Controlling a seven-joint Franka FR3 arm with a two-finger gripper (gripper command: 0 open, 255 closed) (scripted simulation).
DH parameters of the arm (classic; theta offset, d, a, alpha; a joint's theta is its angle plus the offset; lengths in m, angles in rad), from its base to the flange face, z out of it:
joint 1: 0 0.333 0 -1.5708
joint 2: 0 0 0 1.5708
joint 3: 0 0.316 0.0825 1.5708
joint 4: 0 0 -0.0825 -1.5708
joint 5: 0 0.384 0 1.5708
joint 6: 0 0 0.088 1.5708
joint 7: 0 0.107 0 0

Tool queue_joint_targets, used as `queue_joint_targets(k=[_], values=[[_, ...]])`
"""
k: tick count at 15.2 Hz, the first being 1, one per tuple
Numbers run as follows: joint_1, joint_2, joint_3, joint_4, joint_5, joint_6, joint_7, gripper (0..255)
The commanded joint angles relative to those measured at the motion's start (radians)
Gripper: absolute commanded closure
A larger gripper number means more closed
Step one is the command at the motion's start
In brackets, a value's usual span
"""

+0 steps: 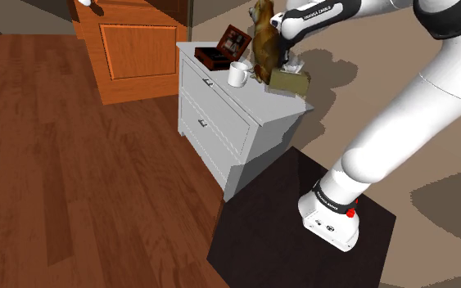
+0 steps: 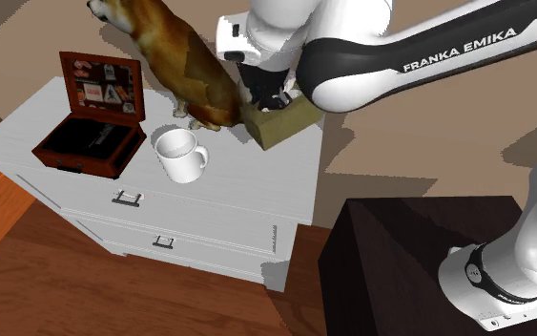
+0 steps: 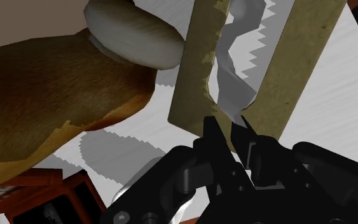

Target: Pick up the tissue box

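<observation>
Wooden floor [image 1: 73,164]: brown planks beside the furniture in the shoulder view.

Arm [image 1: 417,106]: white with dark joints. It rises from the black stand [image 1: 269,245] and bends over the chest.

Chest of drawers [image 1: 220,123]: white, with two handled drawers. Its flat top carries everything listed below.

Dog figure [image 2: 185,67]: brown, standing along the top's back edge. Its hindquarters are just beside the tissue box; whether the two touch cannot be told.

Case [image 2: 85,138]: red-brown, with its lid raised. It sits at the end of the top on the second exterior view's left.

Tissue box [image 2: 285,122]: olive-tan. It sits at the top's back corner on the second exterior view's right, away from the drawer fronts and directly under the hand. It is turned askew to the top's edges. The wrist view shows its slotted upper face.

Mug [image 2: 180,157]: white, upright, near the middle of the front edge. It stands in front of the dog and between the case and the box.

Tissue [image 3: 234,83]: a grey-white sheet with a jagged edge, standing out of the box's slot.

Gripper [image 3: 229,137]: black, lowered onto the box. Its fingers [image 3: 212,137] are drawn almost together and are just beside, not gripping, the tissue's lower end at the slot.
</observation>
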Motion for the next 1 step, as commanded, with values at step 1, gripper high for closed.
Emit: queue_joint_targets(k=[1], values=[[0.001,-0.006,0.001,0.002,0.0,-0.009,-0.001,255]])
